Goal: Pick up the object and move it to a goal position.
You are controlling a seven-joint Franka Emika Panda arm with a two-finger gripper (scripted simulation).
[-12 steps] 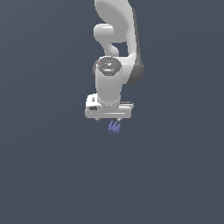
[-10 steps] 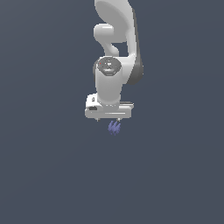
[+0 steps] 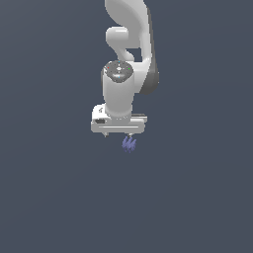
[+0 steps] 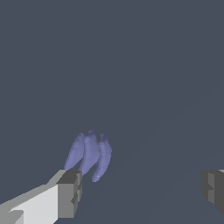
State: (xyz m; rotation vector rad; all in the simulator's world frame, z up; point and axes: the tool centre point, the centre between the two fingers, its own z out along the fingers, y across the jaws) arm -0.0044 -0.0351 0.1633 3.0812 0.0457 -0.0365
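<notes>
Blue-violet lump: the object (image 3: 129, 145), a small ridged, jagged piece, lies on the dark grey surface (image 3: 54, 197) just under the white robot hand, at about 5 o'clock from the hand's middle in the exterior view.
Same lump, wrist view: the object (image 4: 89, 154) sits close beside one grey fingertip (image 4: 70, 192) and well apart from the other (image 4: 213, 189).
Gripper: the gripper (image 3: 118, 134) has its fingers spread wide, with nothing between them; the lump is off centre in the gap.
Risk, pinching: if the hand goes straight down from here, the near finger may land on the lump or nudge it aside, because the lump is not midway between the pads.
Risk, grip: the ridges give uneven contact, so a closing squeeze could roll or squirt it out.
Risk, size: it is much smaller than the hand, so the pads may close above it.
</notes>
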